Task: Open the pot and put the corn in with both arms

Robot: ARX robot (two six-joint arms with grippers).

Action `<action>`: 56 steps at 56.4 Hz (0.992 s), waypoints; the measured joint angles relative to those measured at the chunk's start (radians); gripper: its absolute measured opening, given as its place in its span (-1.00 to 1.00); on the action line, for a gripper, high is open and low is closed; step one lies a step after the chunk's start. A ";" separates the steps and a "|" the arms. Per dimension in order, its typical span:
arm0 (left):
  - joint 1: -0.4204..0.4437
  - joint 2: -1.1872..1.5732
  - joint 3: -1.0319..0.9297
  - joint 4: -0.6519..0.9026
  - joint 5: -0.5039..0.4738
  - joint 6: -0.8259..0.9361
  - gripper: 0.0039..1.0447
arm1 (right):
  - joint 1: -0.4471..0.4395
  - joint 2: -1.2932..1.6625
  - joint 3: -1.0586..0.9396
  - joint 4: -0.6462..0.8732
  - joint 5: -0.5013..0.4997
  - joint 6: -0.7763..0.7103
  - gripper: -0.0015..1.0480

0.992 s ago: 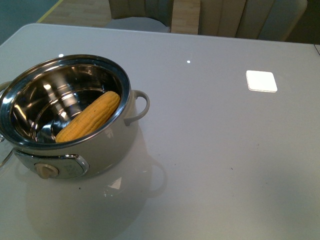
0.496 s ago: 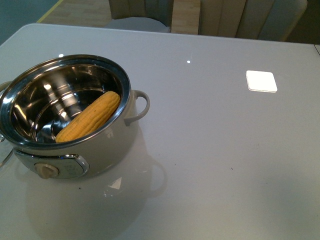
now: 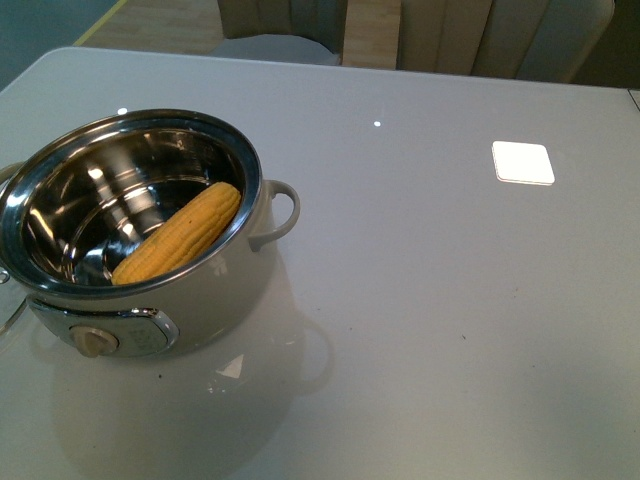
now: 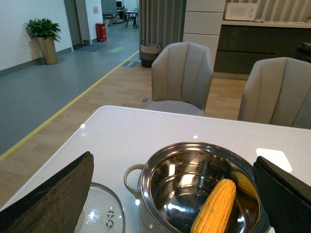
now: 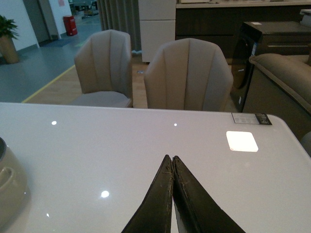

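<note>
1. Nothing has moved since the earlier front pictures: the pot (image 3: 135, 235) sits in the same spot and the corn (image 3: 180, 233) lies the same way inside it.
2. Left pincer (image 4: 170, 194): its dark pads stand wide apart, holding nothing. The open pot (image 4: 201, 189) sits just ahead of and between them, the corn (image 4: 215, 206) leaning aslant against the steel wall.
3. Beside the pot, near one left pad, a glass lid (image 4: 99, 218) lies flat on the surface (image 4: 116, 128).
4. Right pincer (image 5: 173, 167): tips pressed together, empty, over bare surface (image 5: 97, 145); the pot's handle (image 5: 6, 177) is well off to its side.
5. By my judgement the task looks done, with the lid off and the corn in.
6. Handling, as I judge it: the cob is stiff and light, best gripped across its middle; the kernels may be slick. The pot looks heavy, its loop handles (image 3: 278, 212) the place to hold.
7. No brand or writing is legible; a dark label (image 5: 250, 119) at the surface edge is too small to read.
</note>
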 joint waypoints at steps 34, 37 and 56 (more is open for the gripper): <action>0.000 0.000 0.000 0.000 0.000 0.000 0.87 | 0.000 0.000 0.000 0.000 0.000 0.000 0.84; 0.000 0.000 0.000 0.000 0.000 0.000 0.87 | 0.000 0.000 0.000 0.000 0.000 0.000 0.83; 0.000 0.000 0.000 0.000 0.000 0.000 0.87 | 0.000 0.000 0.000 0.000 0.000 0.000 0.83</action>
